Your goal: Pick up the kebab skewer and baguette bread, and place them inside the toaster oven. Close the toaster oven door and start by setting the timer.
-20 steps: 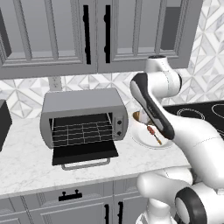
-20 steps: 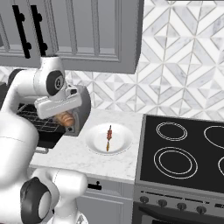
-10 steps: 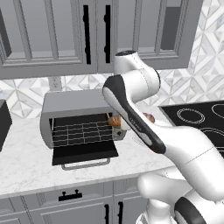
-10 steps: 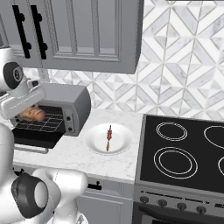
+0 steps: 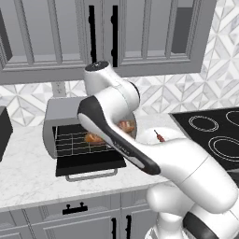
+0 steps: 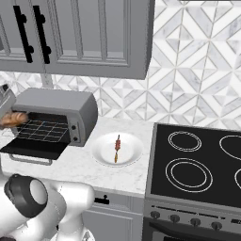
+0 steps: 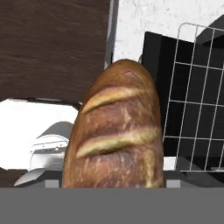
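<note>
The gripper (image 6: 5, 117) grasps the baguette bread (image 7: 117, 131) at the open toaster oven (image 6: 70, 107); the kebab skewer (image 6: 117, 147) lies on a white plate (image 6: 134, 151).

- I note the baguette bread (image 7: 116, 131): golden-brown crust, paler tan ridges across it.
- The toaster oven (image 6: 63, 106) reads grey outside, dark inside, with a pale wire rack (image 7: 192, 100).
- Its toaster oven door (image 5: 89, 165) is dark, with a silver bar handle.
- The kebab skewer (image 6: 117, 147) carries reddish-brown and dark chunks, on a white plate (image 6: 106, 155).
- Counter (image 6: 80, 164): white marble, faint grey veining.
- Backsplash (image 6: 202, 80): grey-and-white geometric triangles.
- Cabinets (image 6: 94, 33), far: grey with black handles.
- Stovetop (image 6: 197, 164), right: black, white burner rings.
</note>
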Controlling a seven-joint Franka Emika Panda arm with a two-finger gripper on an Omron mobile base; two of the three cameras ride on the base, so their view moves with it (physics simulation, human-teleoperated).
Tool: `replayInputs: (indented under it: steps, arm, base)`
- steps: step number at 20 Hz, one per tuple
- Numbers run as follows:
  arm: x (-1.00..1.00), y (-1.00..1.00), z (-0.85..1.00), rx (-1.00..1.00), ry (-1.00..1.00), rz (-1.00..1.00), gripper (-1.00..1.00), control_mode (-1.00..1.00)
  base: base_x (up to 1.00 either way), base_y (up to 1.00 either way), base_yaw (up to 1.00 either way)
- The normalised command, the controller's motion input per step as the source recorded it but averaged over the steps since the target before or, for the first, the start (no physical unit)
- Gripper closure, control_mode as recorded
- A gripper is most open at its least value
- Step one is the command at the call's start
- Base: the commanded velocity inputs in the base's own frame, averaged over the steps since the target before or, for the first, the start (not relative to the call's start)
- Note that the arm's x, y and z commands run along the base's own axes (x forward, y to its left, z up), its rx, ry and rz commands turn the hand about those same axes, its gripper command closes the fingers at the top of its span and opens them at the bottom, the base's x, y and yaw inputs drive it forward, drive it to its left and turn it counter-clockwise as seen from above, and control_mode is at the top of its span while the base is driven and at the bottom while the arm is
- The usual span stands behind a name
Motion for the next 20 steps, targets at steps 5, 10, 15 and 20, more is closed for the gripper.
replayInputs:
  steps: [5, 10, 15, 20]
  arm:
    - [0.47, 0.34, -0.64, 0.02, -0.27, 0.26, 1.0, -1.0]
    - [0.75, 0.01, -0.4, 0.08, -0.25, 0.14, 1.0, -1.0]
    - [0.5, 0.07, -0.04, 0.17, -0.12, -0.01, 1.0, -1.0]
    - [0.32, 0.15, -0.06, 0.11, -0.01, -0.02, 1.0, -1.0]
  base:
    - [0.0, 0.0, 0.0]
    - [0.0, 0.0, 0.0]
    - [0.0, 0.0, 0.0]
    - [0.0, 0.0, 0.0]
